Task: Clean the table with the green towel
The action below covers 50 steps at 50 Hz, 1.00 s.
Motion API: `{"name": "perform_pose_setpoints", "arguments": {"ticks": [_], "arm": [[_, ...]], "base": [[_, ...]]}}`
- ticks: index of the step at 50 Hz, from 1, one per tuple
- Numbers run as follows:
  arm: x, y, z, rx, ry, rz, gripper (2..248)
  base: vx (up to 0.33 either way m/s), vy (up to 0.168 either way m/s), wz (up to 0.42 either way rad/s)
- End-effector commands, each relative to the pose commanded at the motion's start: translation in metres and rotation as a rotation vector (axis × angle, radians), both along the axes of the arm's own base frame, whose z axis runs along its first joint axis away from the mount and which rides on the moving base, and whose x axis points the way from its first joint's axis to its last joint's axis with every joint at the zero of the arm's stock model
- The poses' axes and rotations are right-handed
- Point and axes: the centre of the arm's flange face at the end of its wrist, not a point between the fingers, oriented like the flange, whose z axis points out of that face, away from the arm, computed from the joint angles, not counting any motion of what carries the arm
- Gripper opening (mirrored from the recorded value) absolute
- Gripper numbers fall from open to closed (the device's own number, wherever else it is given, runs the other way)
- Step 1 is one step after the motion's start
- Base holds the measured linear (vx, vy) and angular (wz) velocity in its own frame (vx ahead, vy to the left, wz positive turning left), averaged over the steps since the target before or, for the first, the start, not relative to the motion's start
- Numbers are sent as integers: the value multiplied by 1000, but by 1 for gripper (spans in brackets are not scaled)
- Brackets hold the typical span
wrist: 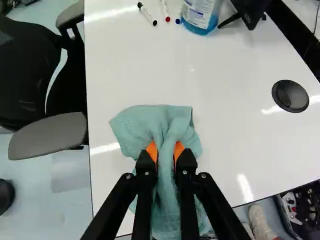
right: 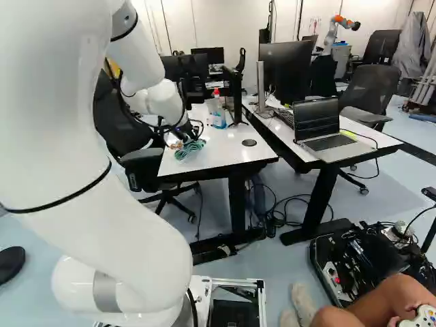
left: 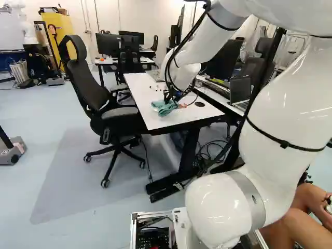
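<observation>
Wrist view — towel (wrist: 159, 122) end, bottle (wrist: 200, 17) top cut off

The towel (wrist: 156, 120) is blue-green all over. The fingers (wrist: 145, 172) are black, and their pads (wrist: 152, 150) are bright orange. The worktop (wrist: 230, 130) is white, its round cap (wrist: 290, 96) black. The bottle (wrist: 204, 27) is blue low down, with a red top (right: 216, 91).

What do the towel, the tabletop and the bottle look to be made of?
Towel: soft woven cloth, probably cotton or microfibre; it folds and bunches.
Tabletop: smooth glossy laminate, likely; streaky reflections.
Bottle: probably clear plastic; blue liquid shows through.
</observation>
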Motion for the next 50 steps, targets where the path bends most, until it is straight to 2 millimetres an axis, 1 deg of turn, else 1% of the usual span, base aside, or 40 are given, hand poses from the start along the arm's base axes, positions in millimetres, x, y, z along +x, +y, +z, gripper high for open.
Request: {"name": "perform_pose_setpoints", "arguments": {"ticks": [50], "arm": [[30, -83, 1, -2, -26, -172, 55]], "base": [[0, 0, 0]]}}
